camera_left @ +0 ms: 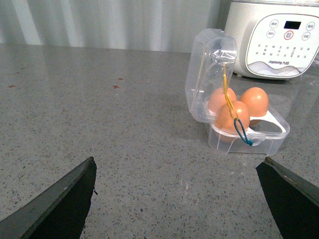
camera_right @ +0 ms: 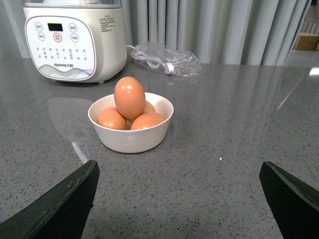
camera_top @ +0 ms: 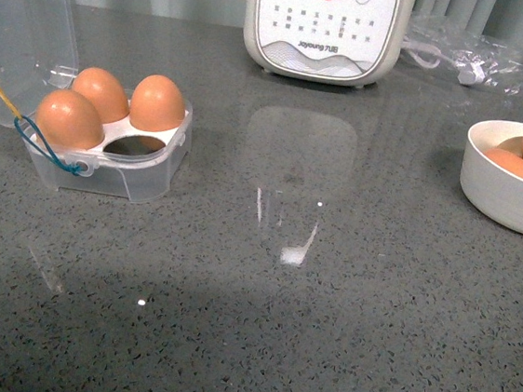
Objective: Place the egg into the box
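Although neither arm shows in the front view, you can see from the wrist views that the left gripper (camera_left: 178,159) and the right gripper (camera_right: 178,163) have their fingers spread wide, holding nothing. Your egg (camera_right: 129,97) stands upright on other eggs (camera_right: 111,118) in the white bowl (camera_right: 130,139) at the right. The box (camera_top: 142,179) sits at the left, lid (camera_top: 27,22) open, three boxed eggs (camera_top: 157,103) inside, its near right hollow (camera_top: 136,145) empty. A white cooker (camera_top: 326,25) stands far back, between them.
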You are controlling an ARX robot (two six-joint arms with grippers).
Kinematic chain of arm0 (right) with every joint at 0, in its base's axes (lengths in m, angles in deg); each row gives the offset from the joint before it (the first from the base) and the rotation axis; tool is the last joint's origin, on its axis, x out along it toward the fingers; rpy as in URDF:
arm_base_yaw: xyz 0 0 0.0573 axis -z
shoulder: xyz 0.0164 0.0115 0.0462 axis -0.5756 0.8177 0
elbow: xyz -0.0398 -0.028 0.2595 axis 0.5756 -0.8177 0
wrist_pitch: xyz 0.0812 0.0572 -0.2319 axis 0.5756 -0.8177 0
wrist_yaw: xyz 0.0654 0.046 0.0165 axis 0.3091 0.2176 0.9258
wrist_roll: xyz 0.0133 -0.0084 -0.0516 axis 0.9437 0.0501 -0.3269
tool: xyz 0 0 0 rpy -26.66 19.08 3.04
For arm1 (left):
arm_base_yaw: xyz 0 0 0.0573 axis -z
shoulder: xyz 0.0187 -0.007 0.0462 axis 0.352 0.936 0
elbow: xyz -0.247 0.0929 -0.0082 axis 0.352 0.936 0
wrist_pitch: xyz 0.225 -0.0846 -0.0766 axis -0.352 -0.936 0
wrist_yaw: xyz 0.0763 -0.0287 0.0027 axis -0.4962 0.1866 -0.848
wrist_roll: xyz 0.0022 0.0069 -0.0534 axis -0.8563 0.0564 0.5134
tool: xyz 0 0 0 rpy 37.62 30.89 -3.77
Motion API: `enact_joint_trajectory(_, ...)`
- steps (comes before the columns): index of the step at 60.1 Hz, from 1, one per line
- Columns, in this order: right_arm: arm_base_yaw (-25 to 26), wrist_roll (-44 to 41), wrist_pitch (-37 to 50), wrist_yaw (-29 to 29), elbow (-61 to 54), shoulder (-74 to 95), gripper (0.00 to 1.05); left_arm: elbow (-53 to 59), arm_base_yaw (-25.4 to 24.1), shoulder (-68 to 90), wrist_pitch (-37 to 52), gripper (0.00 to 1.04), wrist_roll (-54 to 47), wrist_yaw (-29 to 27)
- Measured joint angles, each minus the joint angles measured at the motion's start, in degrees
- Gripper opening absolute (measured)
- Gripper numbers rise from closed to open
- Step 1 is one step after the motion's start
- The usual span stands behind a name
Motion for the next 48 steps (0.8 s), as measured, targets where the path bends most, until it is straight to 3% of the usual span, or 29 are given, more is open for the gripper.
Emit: enact_joint_trajectory(48, 0.00, -0.02, 0.00, 0.02, 0.00, 0.00, 0.98, 0.00, 0.00, 0.00, 0.00, 0.98, 0.00, 0.00)
